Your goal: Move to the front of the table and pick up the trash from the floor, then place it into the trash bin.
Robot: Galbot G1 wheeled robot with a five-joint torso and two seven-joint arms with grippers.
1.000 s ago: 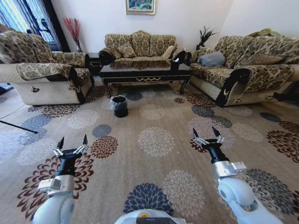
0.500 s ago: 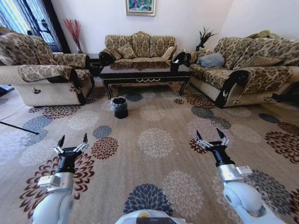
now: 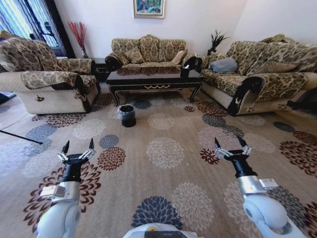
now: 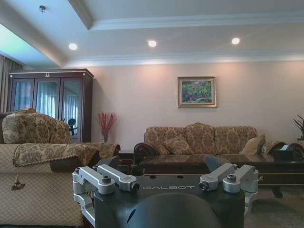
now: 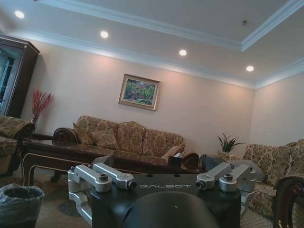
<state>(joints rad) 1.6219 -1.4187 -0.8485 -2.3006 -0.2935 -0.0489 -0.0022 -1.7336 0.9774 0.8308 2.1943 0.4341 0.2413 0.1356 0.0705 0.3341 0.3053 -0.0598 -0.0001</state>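
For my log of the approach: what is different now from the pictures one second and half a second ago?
The whole head view has shifted, so the camera moved with the robot; table, bin and sofas did not move on the carpet. The right gripper now sits lower and further right in the view; the left gripper is almost where it was. Both stay raised over the carpet with jaws open, holding nothing.

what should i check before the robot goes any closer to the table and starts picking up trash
1. Path over the carpet to the coffee table: not ok, the trash bin stands ahead on the left.
2. Trash bin located: ok, upright on the carpet before the table's left front leg.
3. Left gripper: ok, open, holding nothing.
4. Right gripper: ok, open, holding nothing.
5. Trash on the floor located: cannot tell, no litter made out from here.
6. At the table's front: not ok, a stretch of carpet lies between.
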